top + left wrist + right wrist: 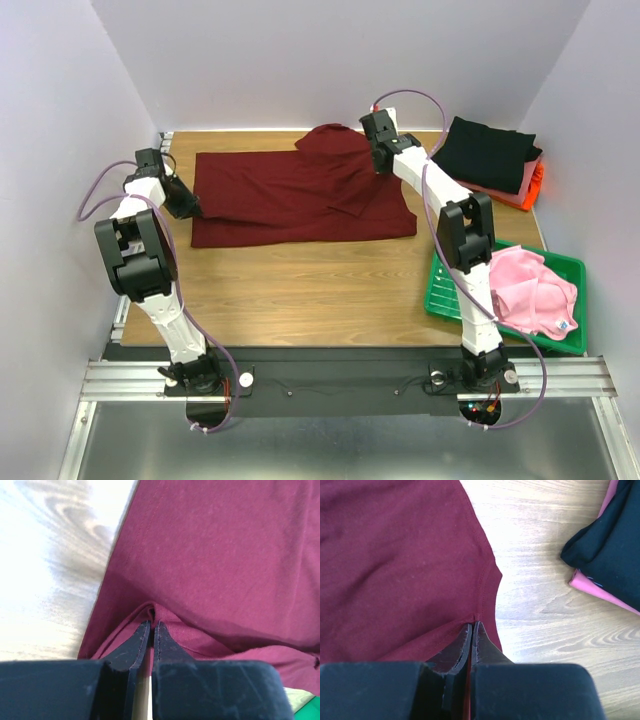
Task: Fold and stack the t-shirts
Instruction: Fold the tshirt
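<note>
Across the wooden table (300, 290), dark maroon cloth t-shirt (300, 200) lying spread toward 12 o'clock, left gripper (151, 625) pinching its 9 o'clock edge, right gripper (471, 626) pinching its 1 o'clock edge, folded black cloth tee (488, 150) sitting at 2 o'clock, light pink cloth tee (530, 290) lying in green plastic tray (440, 292) at 4 o'clock

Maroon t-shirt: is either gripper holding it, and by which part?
Both hold the maroon t-shirt: the left gripper pinches a fold at its left edge, the right gripper its stitched edge at the far right.
</note>
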Action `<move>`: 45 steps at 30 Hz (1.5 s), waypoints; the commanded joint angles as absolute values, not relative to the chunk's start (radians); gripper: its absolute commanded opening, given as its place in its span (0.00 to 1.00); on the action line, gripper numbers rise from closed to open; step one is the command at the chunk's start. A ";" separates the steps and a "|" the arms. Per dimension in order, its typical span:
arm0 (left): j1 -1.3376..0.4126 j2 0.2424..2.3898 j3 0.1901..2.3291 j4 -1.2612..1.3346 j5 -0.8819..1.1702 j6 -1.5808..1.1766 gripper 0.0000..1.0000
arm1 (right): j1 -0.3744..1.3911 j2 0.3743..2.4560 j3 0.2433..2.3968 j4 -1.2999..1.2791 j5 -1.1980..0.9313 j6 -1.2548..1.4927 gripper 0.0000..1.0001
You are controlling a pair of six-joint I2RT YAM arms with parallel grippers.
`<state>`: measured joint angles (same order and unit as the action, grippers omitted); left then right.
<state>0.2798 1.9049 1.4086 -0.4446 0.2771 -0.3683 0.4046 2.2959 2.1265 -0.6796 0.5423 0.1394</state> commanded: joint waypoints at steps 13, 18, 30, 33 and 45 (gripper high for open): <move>0.298 1.945 1.499 -0.448 0.287 -0.367 0.00 | 0.380 2.318 2.206 -0.644 0.577 0.127 0.00; 0.308 1.956 1.511 -0.453 0.288 -0.368 0.00 | 0.367 2.316 2.210 -0.644 0.581 0.127 0.00; 0.318 2.002 1.535 -0.443 0.333 -0.377 0.00 | 0.353 2.344 2.233 -0.644 0.560 0.124 0.00; 0.318 2.020 1.551 -0.443 0.351 -0.379 0.00 | 0.354 2.355 2.240 -0.644 0.546 0.124 0.00; 0.316 2.036 1.768 -0.472 0.255 -0.410 0.72 | 0.342 2.373 2.336 -0.644 0.537 0.163 0.73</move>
